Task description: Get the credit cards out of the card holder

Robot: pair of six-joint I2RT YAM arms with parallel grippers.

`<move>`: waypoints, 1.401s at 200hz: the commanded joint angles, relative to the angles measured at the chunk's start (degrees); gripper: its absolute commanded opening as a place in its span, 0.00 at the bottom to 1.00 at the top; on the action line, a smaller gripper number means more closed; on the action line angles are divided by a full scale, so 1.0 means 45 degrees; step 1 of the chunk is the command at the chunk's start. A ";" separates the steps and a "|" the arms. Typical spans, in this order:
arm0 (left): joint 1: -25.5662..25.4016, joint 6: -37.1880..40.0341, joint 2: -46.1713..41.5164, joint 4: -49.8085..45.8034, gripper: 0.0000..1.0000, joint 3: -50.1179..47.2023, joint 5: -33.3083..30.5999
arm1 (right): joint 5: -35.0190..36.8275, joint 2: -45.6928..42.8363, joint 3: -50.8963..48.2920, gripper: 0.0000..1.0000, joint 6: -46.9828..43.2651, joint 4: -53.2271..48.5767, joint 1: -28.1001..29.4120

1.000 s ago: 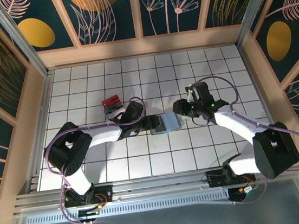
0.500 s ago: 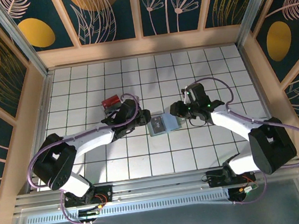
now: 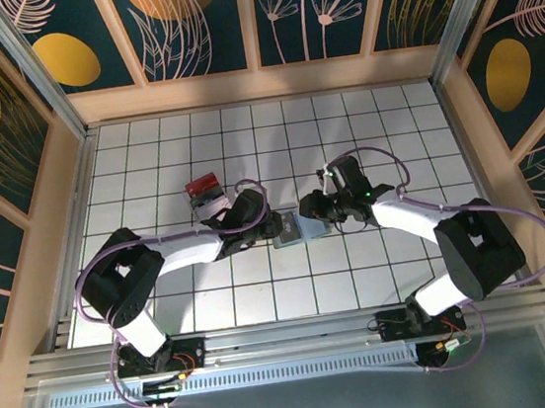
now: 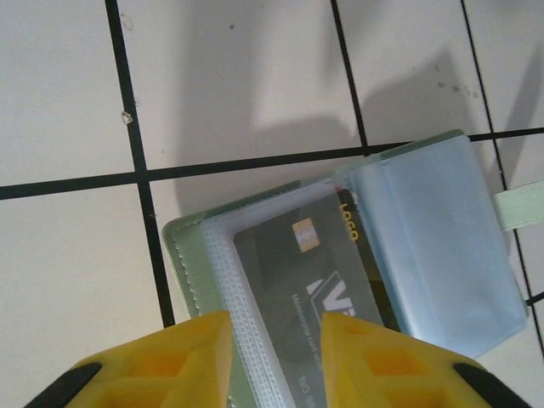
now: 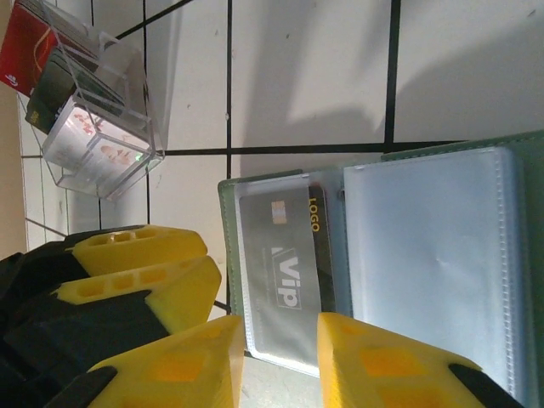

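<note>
On the white tiled table (image 3: 343,126), seen from above, the pale grey-green soft plastic card holder (image 3: 298,229) is found between the left gripper (image 3: 278,228) and right gripper (image 3: 311,211); a clear plastic box (image 3: 207,194) with red contents stands nearby to the left.

From the left wrist, the holder (image 4: 433,246) is seen lying open, a dark grey credit card (image 4: 314,272) sleeved inside. The left gripper (image 4: 276,357) is held over its edge, yellow fingers (image 4: 161,361) apart.

From the right wrist, the holder (image 5: 425,255) and card (image 5: 280,280) are seen just ahead of the right gripper (image 5: 280,365), fingers apart; the box (image 5: 93,127) lies beyond.
</note>
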 commanded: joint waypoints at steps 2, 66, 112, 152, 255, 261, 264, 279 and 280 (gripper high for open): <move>-0.0016 -0.0057 0.0547 -0.0077 0.30 0.0320 -0.0217 | -0.0617 0.0422 0.0036 0.28 0.0244 0.0451 0.0125; -0.0027 0.0080 0.1207 -0.0331 0.20 0.0652 -0.0178 | -0.0852 0.1410 0.0132 0.26 0.0356 0.0488 0.0158; -0.0017 0.0100 0.1187 -0.0545 0.17 0.0596 -0.0296 | -0.0891 0.1882 0.0173 0.26 0.0322 0.0636 0.0164; -0.0023 0.0129 0.1167 -0.0585 0.15 0.0483 -0.0257 | -0.1209 0.2089 0.0048 0.26 0.0497 0.1170 0.0169; -0.0008 0.0077 0.1167 -0.0448 0.13 0.0345 -0.0147 | -0.1286 0.2601 -0.0040 0.23 0.0635 0.1524 0.0183; -0.0011 0.0072 0.1170 -0.0419 0.13 0.0361 -0.0123 | -0.1296 0.2635 -0.0040 0.23 0.0654 0.1557 0.0183; -0.0020 0.0069 0.1185 -0.0413 0.13 0.0329 -0.0111 | -0.1305 0.2659 -0.0040 0.23 0.0657 0.1587 0.0183; -0.0001 0.0050 0.1187 -0.0360 0.13 0.0303 -0.0053 | -0.1393 0.2766 -0.0084 0.22 0.0740 0.1764 0.0183; -0.0004 0.0045 0.1177 -0.0365 0.13 0.0303 -0.0057 | -0.1408 0.2777 -0.0091 0.22 0.0736 0.1791 0.0183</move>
